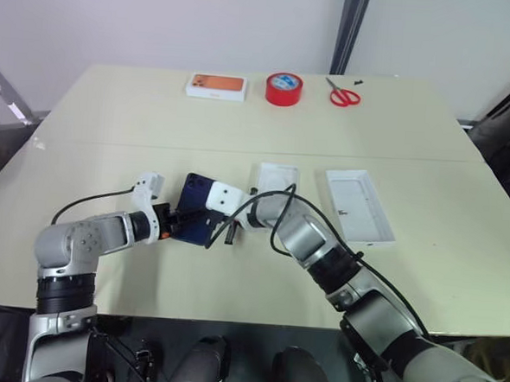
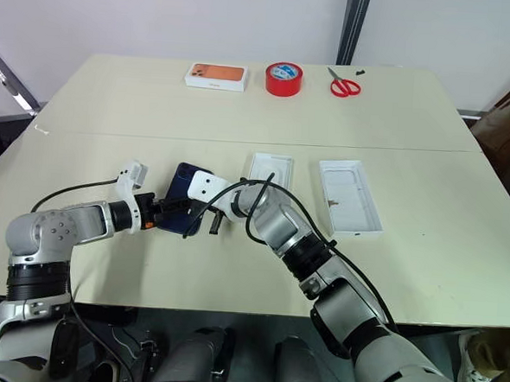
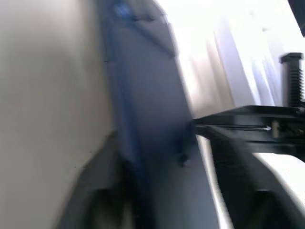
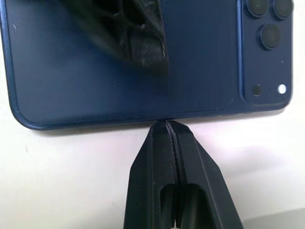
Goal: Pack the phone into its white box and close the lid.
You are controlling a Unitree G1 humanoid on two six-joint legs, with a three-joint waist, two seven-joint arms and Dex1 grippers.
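Right claw (image 4: 167, 125) together; left claw (image 1: 177, 223) closing on 1 phone (image 4: 119, 62); 2 white trays.

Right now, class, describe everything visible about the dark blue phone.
The phone is a dark navy slab with rounded corners and a matte back, tilted over the beige table, camera lenses clustered in one corner. The shut right end effector presses its tips against one long edge; the left end effector meets the opposite side.
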